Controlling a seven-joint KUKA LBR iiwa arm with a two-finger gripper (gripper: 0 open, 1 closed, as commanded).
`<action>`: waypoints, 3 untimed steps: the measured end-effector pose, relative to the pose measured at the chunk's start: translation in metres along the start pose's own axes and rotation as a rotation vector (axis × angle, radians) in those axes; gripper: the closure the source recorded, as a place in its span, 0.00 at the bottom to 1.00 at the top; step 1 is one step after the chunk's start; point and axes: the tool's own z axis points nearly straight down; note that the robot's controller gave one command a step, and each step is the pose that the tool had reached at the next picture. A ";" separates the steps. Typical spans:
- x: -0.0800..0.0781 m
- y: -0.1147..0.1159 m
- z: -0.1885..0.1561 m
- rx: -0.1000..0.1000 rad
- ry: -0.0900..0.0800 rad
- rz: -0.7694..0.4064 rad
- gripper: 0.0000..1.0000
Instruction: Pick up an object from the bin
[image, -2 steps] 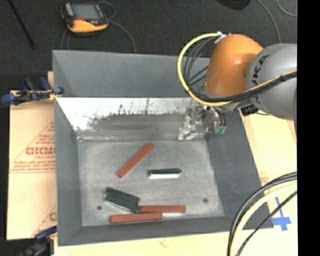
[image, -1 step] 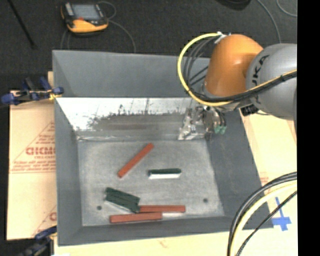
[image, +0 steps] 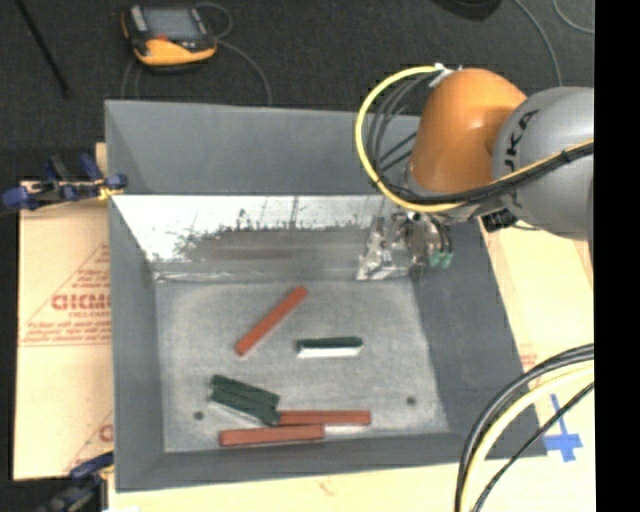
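Observation:
My gripper (image: 392, 254) hangs at the bin's back right, close to the rear wall and above the floor. The nearest loose thing is a short bar with a dark green top and a white side (image: 329, 347), lying flat on the floor below and left of the gripper. A red-brown bar (image: 270, 320) lies slantwise farther left, near the middle of the bin. Neither bar touches the gripper.
Near the front wall lie a dark green block (image: 243, 397) and two red-brown bars (image: 325, 418) (image: 272, 435), close together. The arm with its orange cover and cables leans in over the bin's right rim.

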 end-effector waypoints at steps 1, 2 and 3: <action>-0.003 0.006 -0.023 0.000 -0.002 -0.224 1.00; 0.014 -0.002 -0.076 -0.003 0.006 -0.372 1.00; 0.016 0.003 -0.124 0.000 -0.001 -0.579 1.00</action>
